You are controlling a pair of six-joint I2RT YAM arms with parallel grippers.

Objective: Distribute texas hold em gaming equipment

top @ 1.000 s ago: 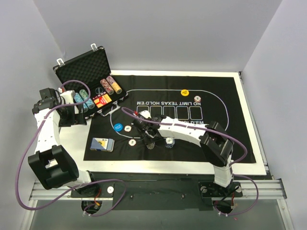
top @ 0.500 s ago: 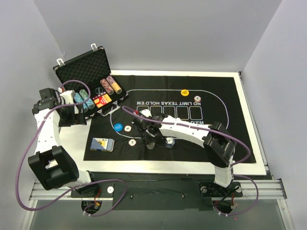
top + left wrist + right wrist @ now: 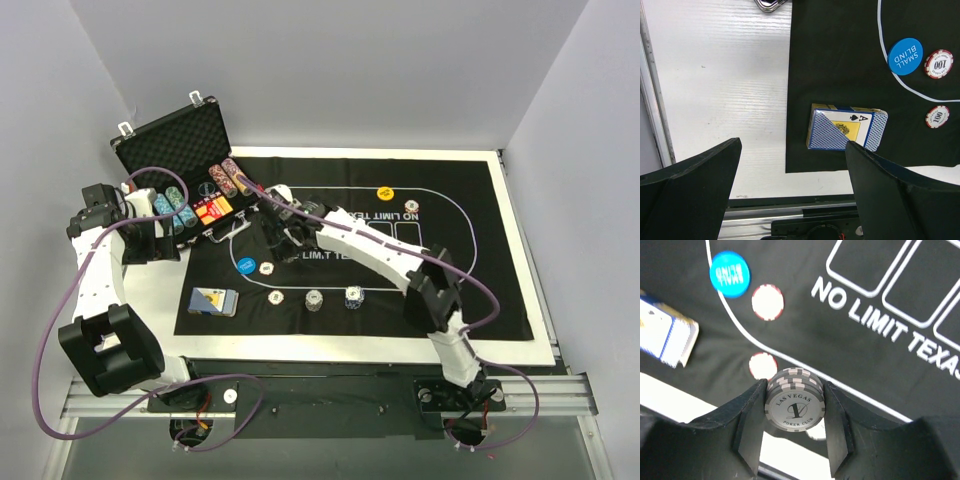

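Note:
My right gripper is raised over the black mat's left part, near the open case. In the right wrist view it is shut on a small stack of grey Las Vegas poker chips. On the mat lie a blue small-blind button, two red-edged chips, a grey chip stack, a blue chip stack, a yellow button and a blue-backed card deck. My left gripper is open and empty over the white table left of the deck.
The case holds several chip stacks and red card boxes. Another chip lies near the yellow button. The mat sits on a white board with an aluminium rail along the near edge.
My right gripper has moved from the near chips up and back-left toward the case, with the grey chips in it. The left arm has not moved.

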